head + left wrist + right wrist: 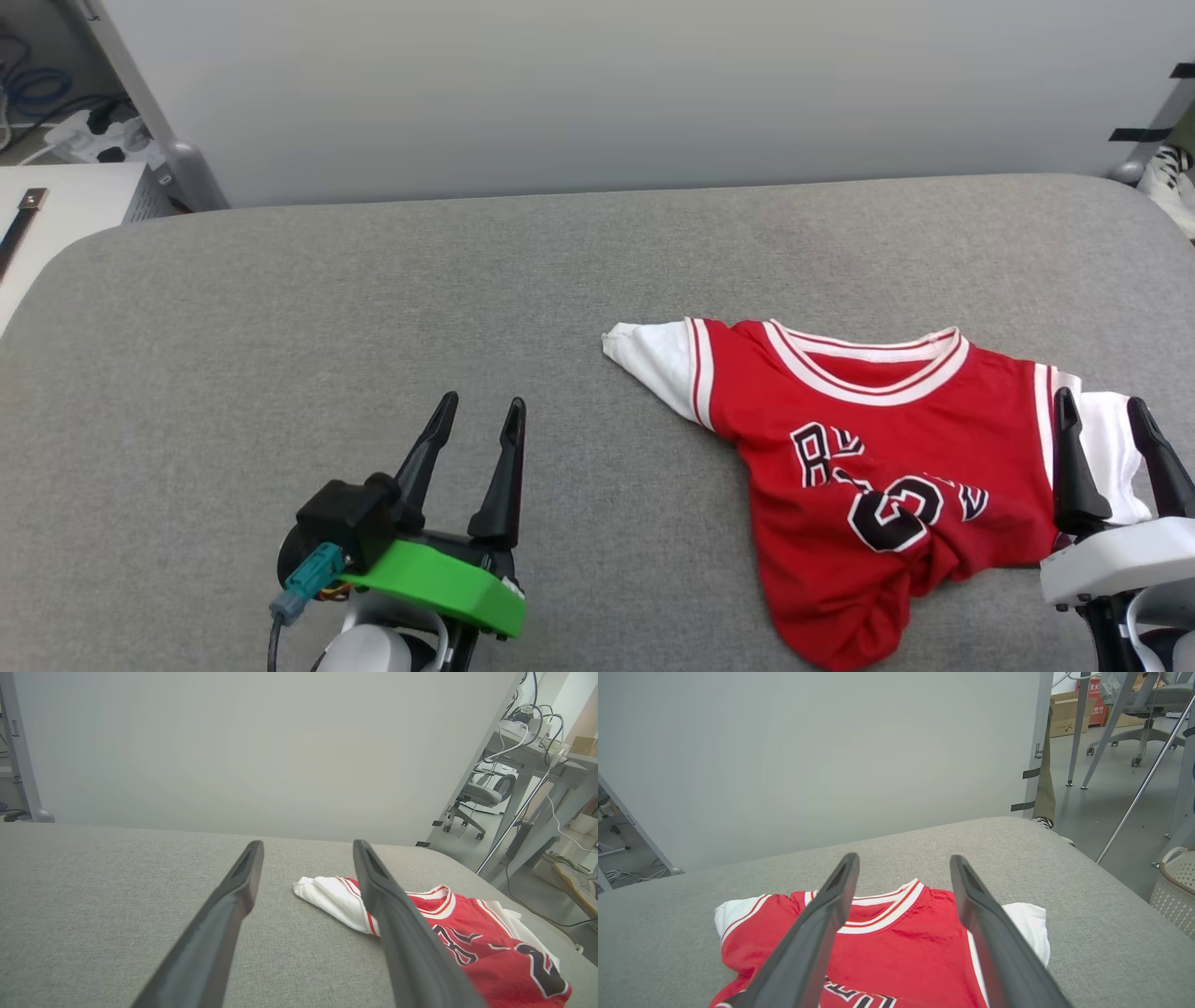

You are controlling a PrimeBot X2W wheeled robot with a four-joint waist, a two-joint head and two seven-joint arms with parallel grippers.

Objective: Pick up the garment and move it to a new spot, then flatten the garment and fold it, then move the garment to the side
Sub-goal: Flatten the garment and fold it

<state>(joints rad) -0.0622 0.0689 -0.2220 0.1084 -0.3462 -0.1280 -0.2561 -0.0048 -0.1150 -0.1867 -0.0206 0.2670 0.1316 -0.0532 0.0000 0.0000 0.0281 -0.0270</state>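
Garment (pixel 868 467) rumpled on worktop (pixel 373 299), hem bunched. Right gripper (pixel 1102 401) hovers by a sleeve, fingers apart, probably for pickup. Left gripper (pixel 482 404) well apart, fingers spread, empty.

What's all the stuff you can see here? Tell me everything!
jersey shirt: one, red with white sleeves, rumpled on the table's right side.
table: one, grey fabric top, under the shirt.
wall panel: one, pale grey, behind the table.
power strip: one, white, past the table's far left.
office chair: one, grey, floor beyond the table's right.
basket: one, white, floor right of the table.
person's shoe: one, white and black, past the far right corner.
left gripper: one, dark fingers apart, over bare table.
right gripper: one, dark fingers apart, by the shirt's rightmost sleeve.
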